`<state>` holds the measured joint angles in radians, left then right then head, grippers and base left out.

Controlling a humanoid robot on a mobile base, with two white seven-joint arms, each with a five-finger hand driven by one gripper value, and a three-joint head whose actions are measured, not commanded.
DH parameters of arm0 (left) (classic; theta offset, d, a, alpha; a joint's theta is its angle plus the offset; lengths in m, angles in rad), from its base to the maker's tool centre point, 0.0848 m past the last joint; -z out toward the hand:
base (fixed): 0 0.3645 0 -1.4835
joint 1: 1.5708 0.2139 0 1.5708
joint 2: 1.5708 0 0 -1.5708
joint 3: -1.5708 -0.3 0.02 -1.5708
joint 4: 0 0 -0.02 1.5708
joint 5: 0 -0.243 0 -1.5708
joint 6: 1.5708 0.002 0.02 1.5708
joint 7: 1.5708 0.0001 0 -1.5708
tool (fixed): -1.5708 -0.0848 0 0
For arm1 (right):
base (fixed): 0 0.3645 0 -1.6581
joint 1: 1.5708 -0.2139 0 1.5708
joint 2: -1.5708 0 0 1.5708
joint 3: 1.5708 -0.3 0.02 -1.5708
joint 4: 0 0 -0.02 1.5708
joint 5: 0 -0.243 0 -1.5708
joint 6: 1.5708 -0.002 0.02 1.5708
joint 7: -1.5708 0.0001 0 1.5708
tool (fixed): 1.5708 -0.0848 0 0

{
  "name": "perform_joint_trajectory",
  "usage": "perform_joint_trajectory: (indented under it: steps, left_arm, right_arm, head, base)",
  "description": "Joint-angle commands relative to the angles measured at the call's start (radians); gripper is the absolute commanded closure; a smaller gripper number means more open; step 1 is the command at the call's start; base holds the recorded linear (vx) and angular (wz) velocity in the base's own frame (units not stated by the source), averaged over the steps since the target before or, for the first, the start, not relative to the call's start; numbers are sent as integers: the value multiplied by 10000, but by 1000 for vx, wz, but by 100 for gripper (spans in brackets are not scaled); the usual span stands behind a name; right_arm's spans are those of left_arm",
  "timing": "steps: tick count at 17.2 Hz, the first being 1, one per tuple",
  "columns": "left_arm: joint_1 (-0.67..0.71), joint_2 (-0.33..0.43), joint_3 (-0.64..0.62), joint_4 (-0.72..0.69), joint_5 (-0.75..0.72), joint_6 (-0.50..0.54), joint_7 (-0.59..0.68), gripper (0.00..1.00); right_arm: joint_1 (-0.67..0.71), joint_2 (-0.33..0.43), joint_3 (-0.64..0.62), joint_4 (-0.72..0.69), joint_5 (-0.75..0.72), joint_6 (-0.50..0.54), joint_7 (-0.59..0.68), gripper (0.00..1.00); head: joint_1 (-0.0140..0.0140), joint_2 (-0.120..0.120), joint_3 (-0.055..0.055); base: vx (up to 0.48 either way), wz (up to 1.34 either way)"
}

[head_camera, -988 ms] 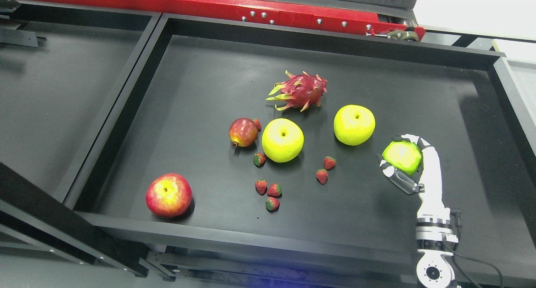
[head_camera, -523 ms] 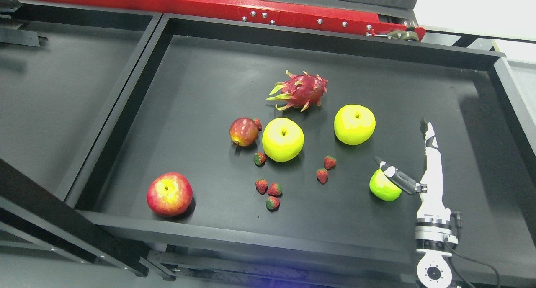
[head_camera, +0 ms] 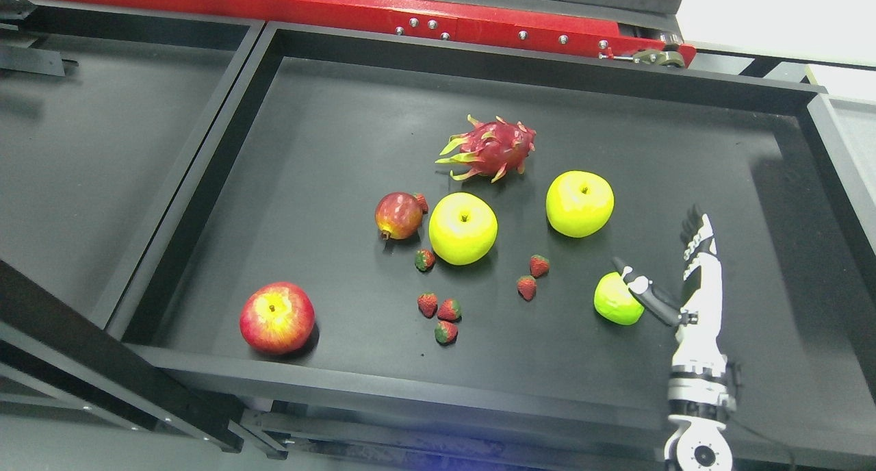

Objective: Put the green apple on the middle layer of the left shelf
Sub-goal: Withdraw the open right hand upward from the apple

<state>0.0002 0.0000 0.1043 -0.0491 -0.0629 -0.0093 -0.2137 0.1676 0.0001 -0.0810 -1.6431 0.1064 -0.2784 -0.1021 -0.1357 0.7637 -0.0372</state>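
Black shelf tray (head_camera: 328, 87) fills most of the frame, bounded by a raised rim; a red beam (head_camera: 274, 5) runs along the top.

Right hand (head_camera: 667, 276), lower right of frame: fingers extended and released, grasping nothing. The thumb (head_camera: 647, 294) lies against the right side of the green apple (head_camera: 616, 298); whether it presses or merely overlaps cannot be determined. Left hand not visible.

Dragon fruit (head_camera: 489, 149), upper centre. Two yellow apples, centre (head_camera: 463, 228) and right of centre (head_camera: 579, 203). Red apple (head_camera: 276, 318), lower left.

Green apple: resting on the tray floor, lower right, just left of the hand, apart from the other fruit.

Assessment: the apple appears rigid, smooth-skinned and light, and being round it is judged liable to roll or slip. Recommended hold: thumb and fingers opposed across its widest girth, enclosing from above.
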Motion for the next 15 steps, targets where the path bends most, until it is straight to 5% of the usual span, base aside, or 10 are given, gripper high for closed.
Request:
perform_joint_trajectory:
  steps: [1, 15]
  left_arm:
    - [90, 175, 0, 0, 0, -15, 4, 0]
    - [90, 175, 0, 0, 0, -14, -11, 0]
  right_arm:
    - [671, -175, 2465, 18, -926, -53, -604, 0]
    - [732, -175, 2114, 33, -942, 683, -22, 0]
  head:
    - [0, 0, 0]
    - [0, -1, 0]
  base:
    - [0, 0]
    - [0, 0]
